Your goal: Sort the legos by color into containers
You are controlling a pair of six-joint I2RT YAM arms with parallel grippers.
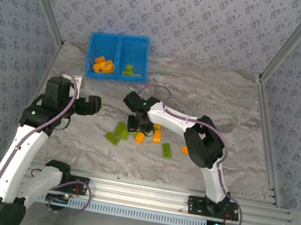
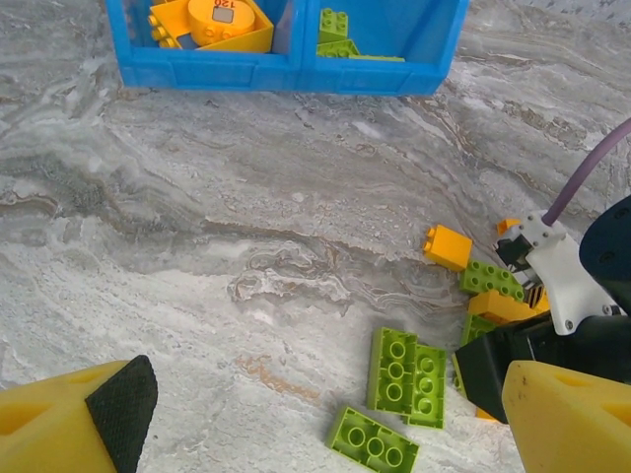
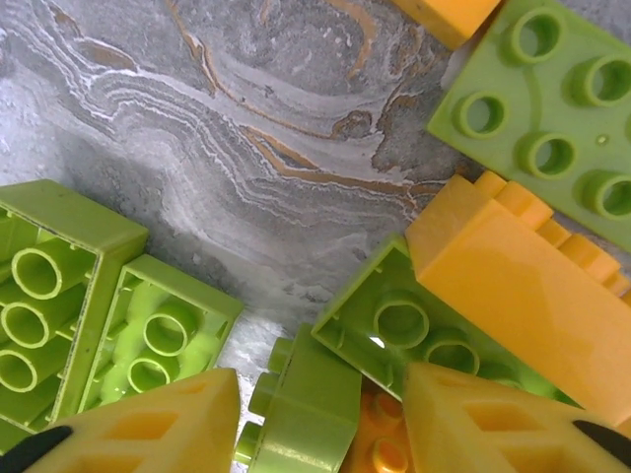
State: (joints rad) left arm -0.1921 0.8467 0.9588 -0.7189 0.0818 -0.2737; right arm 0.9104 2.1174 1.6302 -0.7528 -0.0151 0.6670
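Clearly the right gripper (image 3: 320,429) is nearer; its arm reaches in and points down over the loose bricks (image 1: 118,130) on the table (image 1: 228,103); the fingers (image 3: 148,424) stand apart astride a green brick (image 3: 306,399) on edge, its length running along the gap, not yet pinched, I'd say; the blue bin (image 2: 375,74) waits far-left; the left gripper (image 1: 92,104) hangs wide open, empty.

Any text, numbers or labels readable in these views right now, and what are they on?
"021" as seen, possibly 120 upside down: red digits on a small label atop the round orange piece, in the left compartment of the blue bin.
No other text can be read.
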